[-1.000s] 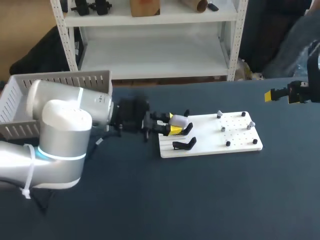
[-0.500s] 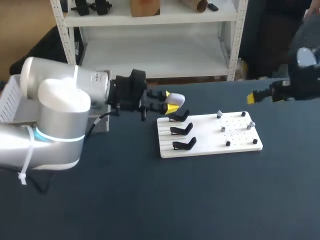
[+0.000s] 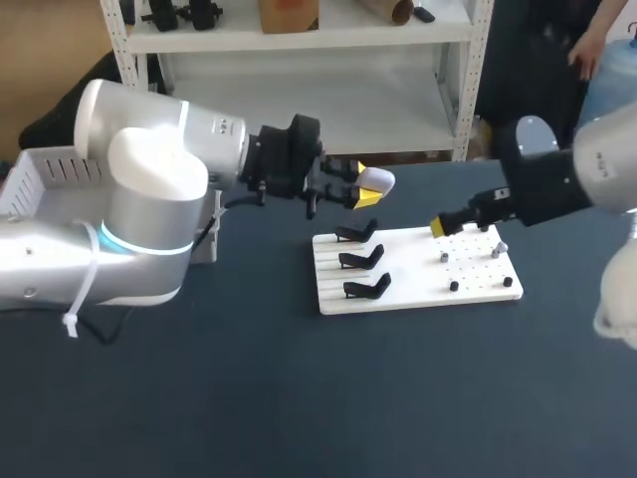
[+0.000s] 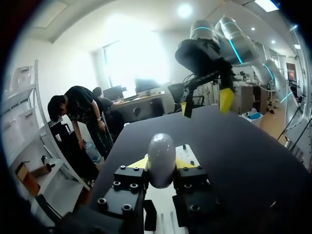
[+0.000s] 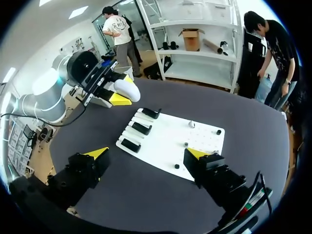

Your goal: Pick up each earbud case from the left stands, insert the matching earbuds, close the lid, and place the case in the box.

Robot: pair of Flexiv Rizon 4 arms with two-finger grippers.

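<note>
Left gripper (image 3: 360, 194) lifted clear of stands (image 3: 360, 261) — clamped on white case (image 3: 377, 180); right gripper (image 5: 148, 152) arrived over board (image 3: 478, 274), spread wide.

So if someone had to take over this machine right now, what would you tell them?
Left gripper: shut on the white earbud case, held in the air, off the stands.
Right gripper: fingers open, empty, above the white board.
The three black stands are all empty. Small pieces, likely the earbuds, sit on the board's peg side.
Done: the case is picked up.
Left: insert the earbuds, close the lid, put the case in the box at the table's left.
</note>
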